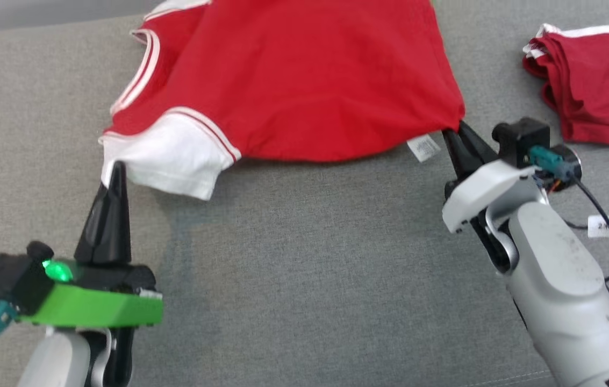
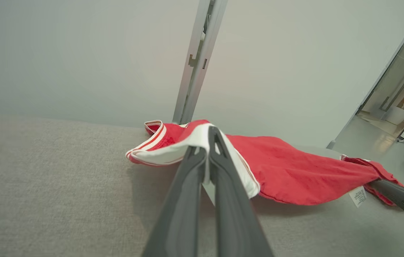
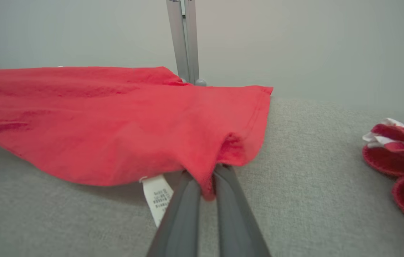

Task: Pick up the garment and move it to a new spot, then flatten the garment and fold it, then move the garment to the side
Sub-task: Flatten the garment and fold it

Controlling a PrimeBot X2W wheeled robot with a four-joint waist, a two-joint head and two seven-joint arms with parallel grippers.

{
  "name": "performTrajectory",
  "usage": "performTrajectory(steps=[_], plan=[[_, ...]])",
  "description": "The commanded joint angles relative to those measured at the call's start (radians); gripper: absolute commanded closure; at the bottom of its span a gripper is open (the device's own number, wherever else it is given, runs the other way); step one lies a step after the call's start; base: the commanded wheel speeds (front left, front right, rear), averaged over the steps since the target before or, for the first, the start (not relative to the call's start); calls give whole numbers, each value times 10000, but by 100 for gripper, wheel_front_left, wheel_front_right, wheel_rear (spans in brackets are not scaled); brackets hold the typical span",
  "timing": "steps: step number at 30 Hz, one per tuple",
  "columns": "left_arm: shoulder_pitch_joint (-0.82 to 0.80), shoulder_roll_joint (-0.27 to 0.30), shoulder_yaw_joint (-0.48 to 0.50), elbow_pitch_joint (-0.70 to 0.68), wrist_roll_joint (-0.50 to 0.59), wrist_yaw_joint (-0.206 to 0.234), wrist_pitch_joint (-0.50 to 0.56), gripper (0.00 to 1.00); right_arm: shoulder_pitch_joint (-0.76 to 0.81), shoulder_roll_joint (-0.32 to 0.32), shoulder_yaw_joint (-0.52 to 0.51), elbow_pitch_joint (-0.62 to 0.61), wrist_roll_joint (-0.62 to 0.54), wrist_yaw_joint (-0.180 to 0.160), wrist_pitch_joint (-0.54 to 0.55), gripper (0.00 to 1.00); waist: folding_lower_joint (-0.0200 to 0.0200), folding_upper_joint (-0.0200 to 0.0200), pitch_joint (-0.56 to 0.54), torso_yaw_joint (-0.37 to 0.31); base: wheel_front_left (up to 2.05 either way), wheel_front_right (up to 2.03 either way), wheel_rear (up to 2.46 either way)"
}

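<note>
The garment is a red T-shirt with white sleeves and striped trim, stretched across the grey fabric surface at the top of the head view. My left gripper is shut on its white sleeve, pinching the cloth between both fingertips. My right gripper is shut on the red hem corner, close to a white care label. The near edge of the shirt hangs lifted between the two grippers, as the left wrist view shows.
A second red garment, folded with white trim, lies at the far right of the surface. A grey wall with a vertical metal post stands behind. Bare grey fabric spreads in front of the shirt.
</note>
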Motion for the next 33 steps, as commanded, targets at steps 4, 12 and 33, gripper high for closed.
performTrajectory(steps=[4,12,33], plan=[[1730,162,-22,-1175,-13,524,305,100,1979,-144,-495,-1497,-43,-15,716,100,0,0,-1700,21,0,0,0],[3958,478,-321,-3078,315,1471,1218,100,5199,175,-1540,-5032,-497,-15,2479,100,0,0,-2503,191,0,0,0],[3625,52,-646,-950,-1222,927,2004,100,6634,645,-1796,-5395,-581,-16,5125,100,0,0,-2291,122,0,0,0]])
